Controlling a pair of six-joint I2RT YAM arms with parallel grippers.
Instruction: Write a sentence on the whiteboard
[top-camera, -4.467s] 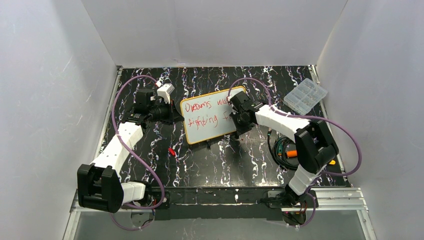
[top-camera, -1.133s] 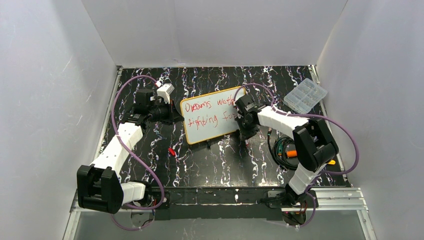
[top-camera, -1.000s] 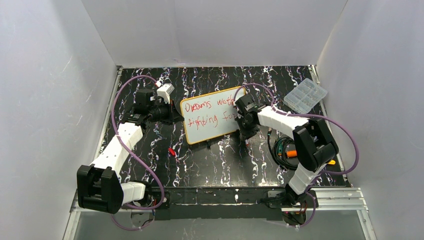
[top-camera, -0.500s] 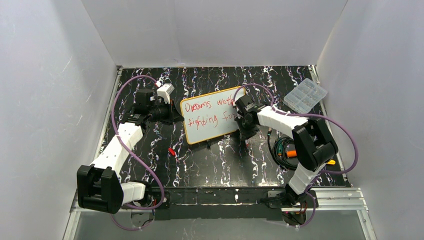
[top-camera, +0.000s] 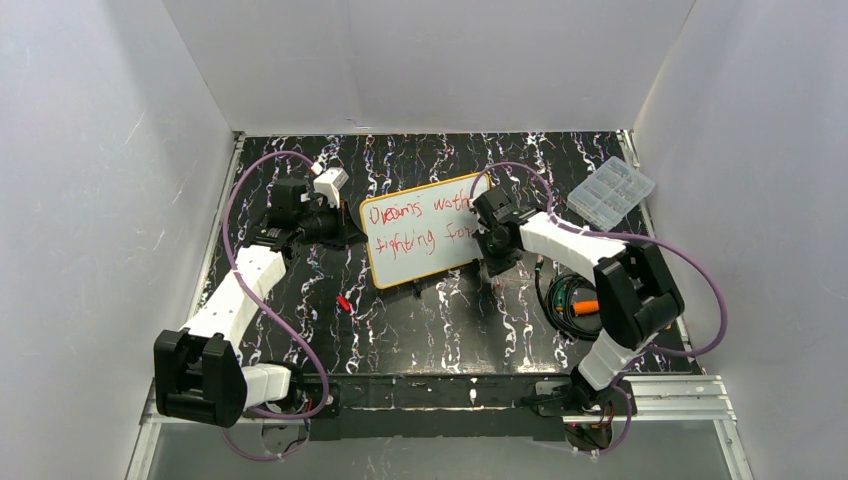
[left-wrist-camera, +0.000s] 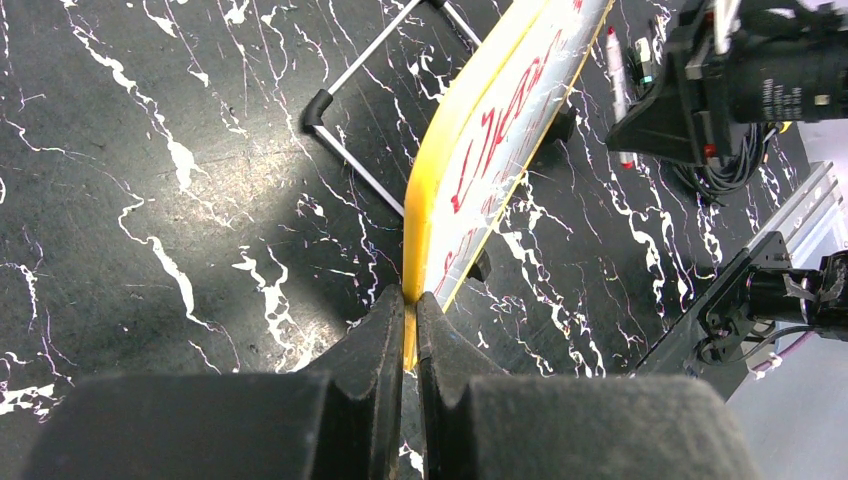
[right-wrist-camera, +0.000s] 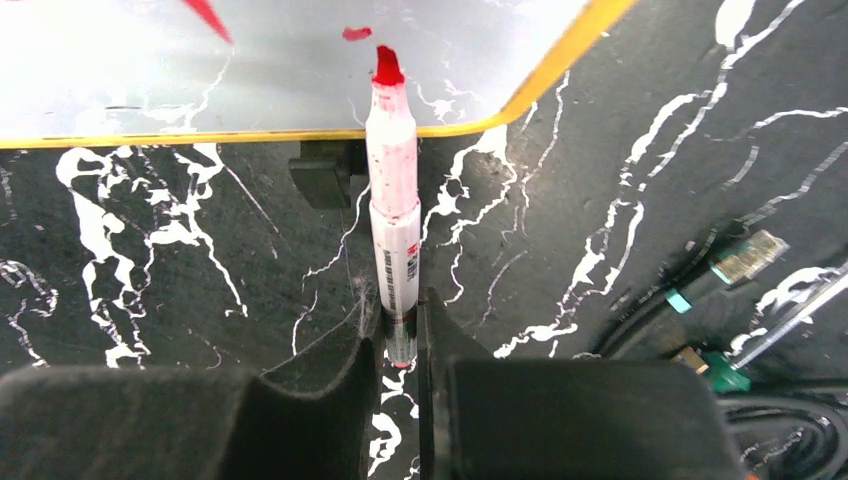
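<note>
I have the left gripper (left-wrist-camera: 410, 303) pinched shut on the yellow-framed edge of the whiteboard (top-camera: 418, 263), which stands tilted on its black feet near the middle of the desk, a little toward the far edge. I judge that grip is there to brace the board so it does not slide or tip under the pen. The right gripper (right-wrist-camera: 400, 318) is closed around the barrel of the red marker (right-wrist-camera: 392, 205), tip pointing at the board's lower corner on the right-edge side, beside a small red mark; I cannot tell whether the tip is touching. The sentence (top-camera: 415, 211) runs in two red lines across the board and looks about finished — the marker sits at the end of the second line. In the far right corner lies a clear compartment box (top-camera: 610, 190), well apart from the board; its contents are too small to make out. A coil of cables (top-camera: 565, 298) lies by the right edge.
</note>
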